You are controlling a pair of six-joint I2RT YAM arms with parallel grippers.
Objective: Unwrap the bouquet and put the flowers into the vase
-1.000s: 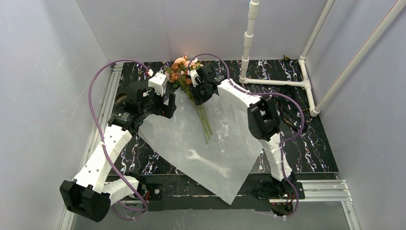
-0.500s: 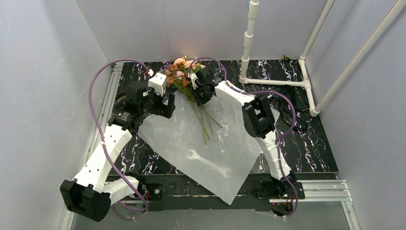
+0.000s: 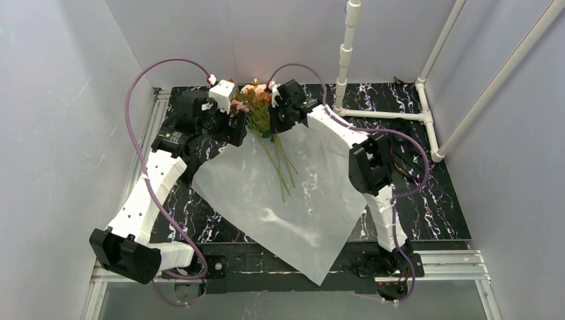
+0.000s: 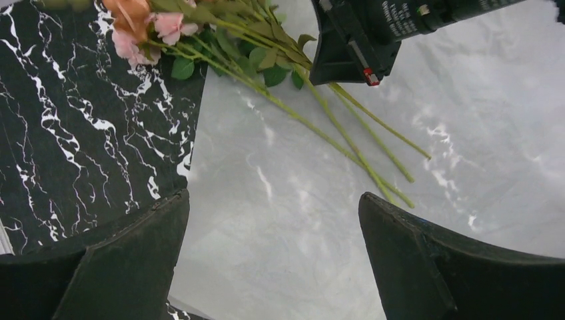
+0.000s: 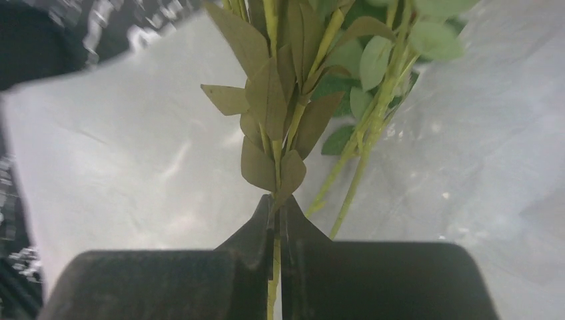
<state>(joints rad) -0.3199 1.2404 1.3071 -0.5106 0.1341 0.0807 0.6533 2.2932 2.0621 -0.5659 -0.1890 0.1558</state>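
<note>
Since the right gripper (image 5: pixel 276 217) is clenched on a leafy stem of the flowers (image 5: pixel 283 127), other stems passing just right of the pinch, lift slowly clear of the wrap (image 3: pixel 293 207) below so none drop; left gripper (image 4: pixel 272 200) hangs released nearby. Vase partly hidden behind the left arm.

Overhead plus close wrist views of flowers (image 3: pixel 258 110)

White arms (image 3: pixel 150 193), seemingly black pincers (image 4: pixel 273 207)
</note>
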